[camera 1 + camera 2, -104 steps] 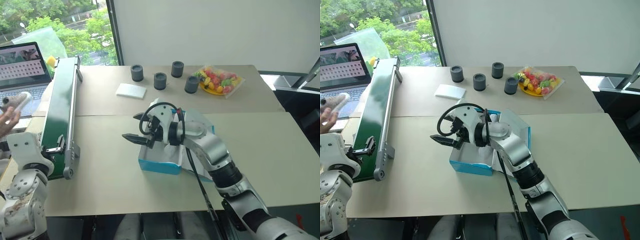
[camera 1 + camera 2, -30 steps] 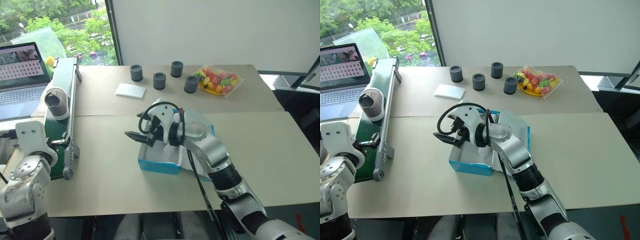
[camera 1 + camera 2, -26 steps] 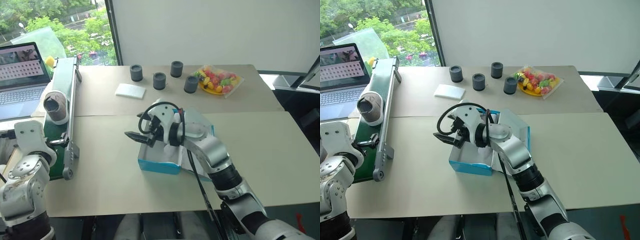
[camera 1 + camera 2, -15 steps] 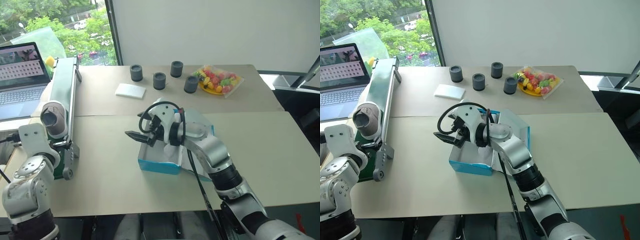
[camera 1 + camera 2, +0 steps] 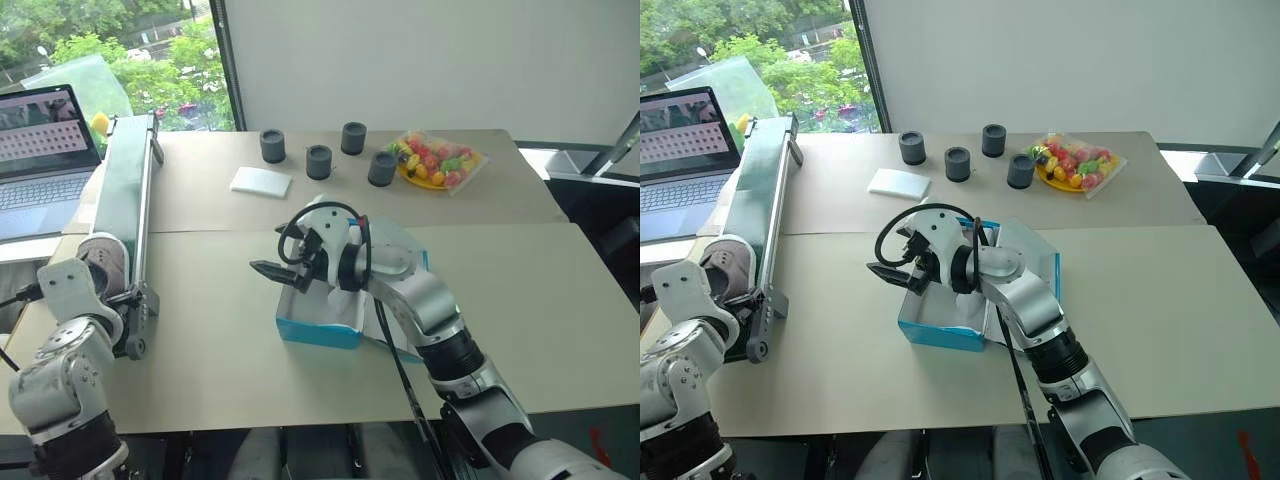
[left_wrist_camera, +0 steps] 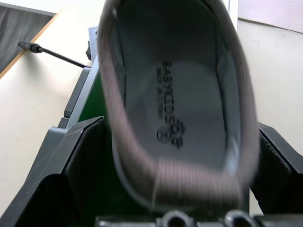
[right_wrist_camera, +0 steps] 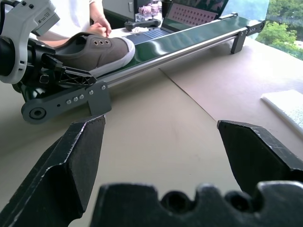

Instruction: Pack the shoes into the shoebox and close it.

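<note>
1. Grey canvas shoe (image 6: 175,109) lay on the near end of the green conveyor (image 5: 120,215), its open heel end facing the left fingers (image 6: 66,170); these stood wide apart, one either side of the heel. Contact could not be told.
2. Blue shoebox (image 5: 320,325) sat open on the bench (image 5: 220,350), directly beneath the right arm, its lid flap raised on the right side.
3. Right fingers (image 7: 80,165) stood wide apart and empty by the box's left side, pointing toward the conveyor.
4. White flat pad (image 5: 262,181) lay on the bench beyond the right fingers.
5. Four dark cylinders (image 5: 320,161) stood further back still; a plate of coloured sweets (image 5: 436,160) lay beside them.
6. Laptop (image 5: 40,160) stood open past the conveyor from the fingers.
</note>
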